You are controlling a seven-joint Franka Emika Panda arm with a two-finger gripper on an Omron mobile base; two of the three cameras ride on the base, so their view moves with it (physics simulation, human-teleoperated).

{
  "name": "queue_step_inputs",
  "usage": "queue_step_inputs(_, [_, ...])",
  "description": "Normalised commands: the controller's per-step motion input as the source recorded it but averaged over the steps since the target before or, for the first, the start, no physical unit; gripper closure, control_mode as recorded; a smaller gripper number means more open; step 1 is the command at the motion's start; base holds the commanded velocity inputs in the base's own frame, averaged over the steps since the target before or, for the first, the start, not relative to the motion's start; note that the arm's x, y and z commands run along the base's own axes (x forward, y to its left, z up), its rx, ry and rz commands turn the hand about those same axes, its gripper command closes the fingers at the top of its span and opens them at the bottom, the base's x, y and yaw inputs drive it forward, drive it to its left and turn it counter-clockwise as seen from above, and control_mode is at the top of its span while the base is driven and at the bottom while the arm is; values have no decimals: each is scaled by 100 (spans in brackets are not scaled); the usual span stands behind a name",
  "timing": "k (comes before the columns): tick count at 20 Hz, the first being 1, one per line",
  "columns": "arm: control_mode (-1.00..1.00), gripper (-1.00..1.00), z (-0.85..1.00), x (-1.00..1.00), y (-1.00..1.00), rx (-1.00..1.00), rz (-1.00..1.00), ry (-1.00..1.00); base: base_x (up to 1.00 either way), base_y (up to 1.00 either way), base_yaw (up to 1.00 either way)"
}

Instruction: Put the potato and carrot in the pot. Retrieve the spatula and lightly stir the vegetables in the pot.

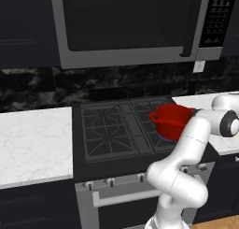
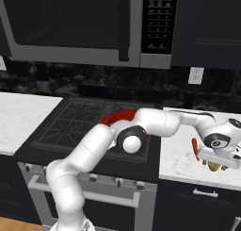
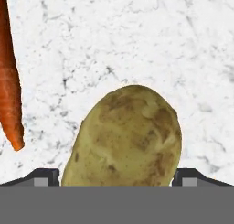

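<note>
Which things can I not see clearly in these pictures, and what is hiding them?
- Pot: in both base views the white arm covers part of it; its inside cannot be seen.
- Potato: in the hand view the grey gripper body hides its lower end; contact with the open gripper cannot be judged.
- Carrot: cut by the hand view's edges.

The arm is reaching way out to its right, elbow bent low and the forearm stretching sideways, with the wrist turning the hand down. The gripper [image 3: 116, 175] is pointing straight down, spread wide apart. In the hand view the two dark fingers [image 3: 45, 176] are poking up at the bottom, one on each side.
</note>
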Motion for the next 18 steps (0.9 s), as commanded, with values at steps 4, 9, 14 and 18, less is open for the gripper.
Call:
queue_step_inputs(4, [-100,100,-33,16,13,0,0,-8,0,0,0])
queue_step_inputs(9, [-100,100,-18,-11,27,0,0,-15,0,0,0])
queue_step_inputs(14, [-100,100,22,-100,72,4,0,-16,0,0,0])
queue_step_inputs(18, [-100,100,67,-100,97,8,1,-9,0,0,0])
